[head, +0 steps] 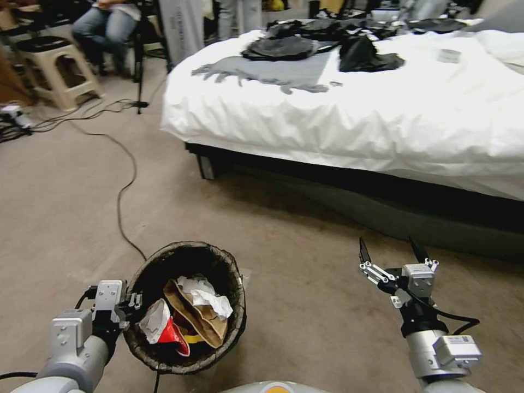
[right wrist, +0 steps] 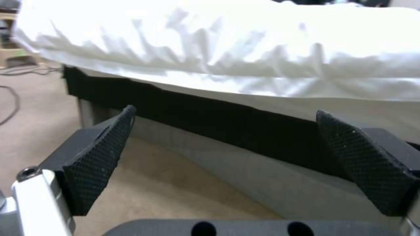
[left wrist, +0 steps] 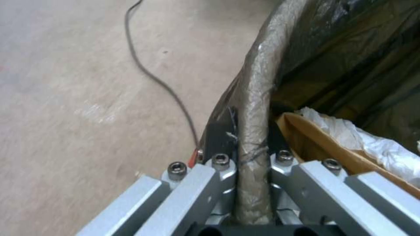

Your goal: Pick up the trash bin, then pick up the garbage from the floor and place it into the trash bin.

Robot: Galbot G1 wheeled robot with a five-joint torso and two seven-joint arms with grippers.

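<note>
- Dark-lined trash bin [head: 188,256] sits near left, holding the garbage [head: 191,316]: a brown paper bag, crumpled white paper, a red-and-white packet.
- Left gripper [left wrist: 251,144] has its jaws clamped on the bin's near-left rim.
- Right gripper [head: 390,252] hovers near right above the floor [head: 305,256], jaws wide apart.
- White-sheeted bed [head: 355,120] lies far right.

Three views — one high, two close

Head camera looks down over floor [head: 305,305] and bed [head: 349,114]; left wrist sits tight against the trash bin [left wrist: 256,98] rim, right wrist faces the bed [right wrist: 245,59] low — both seen from above too.
</note>
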